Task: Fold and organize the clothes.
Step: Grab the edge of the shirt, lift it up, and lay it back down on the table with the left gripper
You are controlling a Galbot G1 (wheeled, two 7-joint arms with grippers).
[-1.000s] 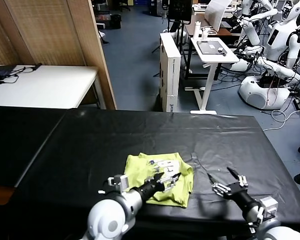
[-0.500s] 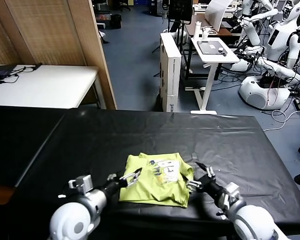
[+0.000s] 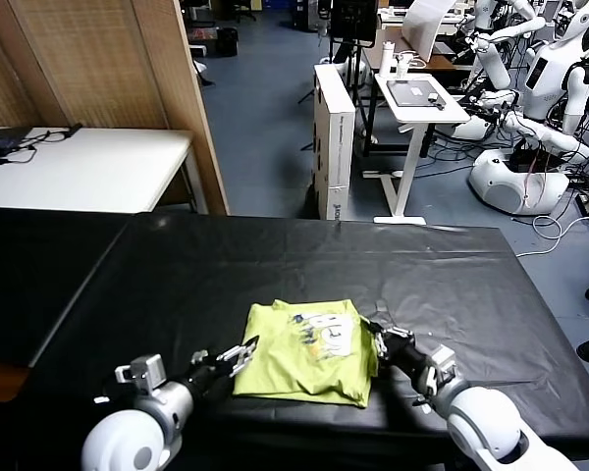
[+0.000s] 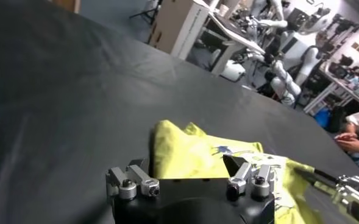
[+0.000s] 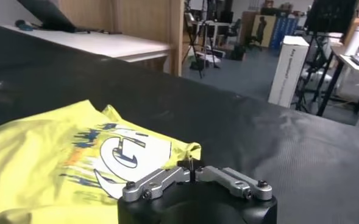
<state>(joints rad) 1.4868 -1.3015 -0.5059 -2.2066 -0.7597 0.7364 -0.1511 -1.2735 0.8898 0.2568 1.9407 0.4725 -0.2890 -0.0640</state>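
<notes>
Left gripper [image 3: 238,351]: fingers parted, nothing between them, tips just at the left edge of the T-shirt [image 3: 308,363]. Right gripper [image 3: 378,334]: in the right wrist view its fingers [image 5: 185,171] come together at the tips, right at the shirt's corner; whether cloth is caught between them, cannot tell.

T-shirt lies folded to a compact squarish pad on the black table [image 3: 452,285], near the front edge, between the two grippers.

View differences: the head view shows the white print only as a small patch on the right half of the shirt; the right wrist view shows it plainly (white field, blue lettering, orange streaks). The left wrist view shows the shirt's raised folded corner [image 4: 167,137], and the other arm's gripper [image 4: 344,185] beyond the shirt's far edge.

Since half a second ago: left gripper has drawn back off the cloth toward its left edge; right gripper has closed in against the shirt's right side. Shirt itself unmoved.
</notes>
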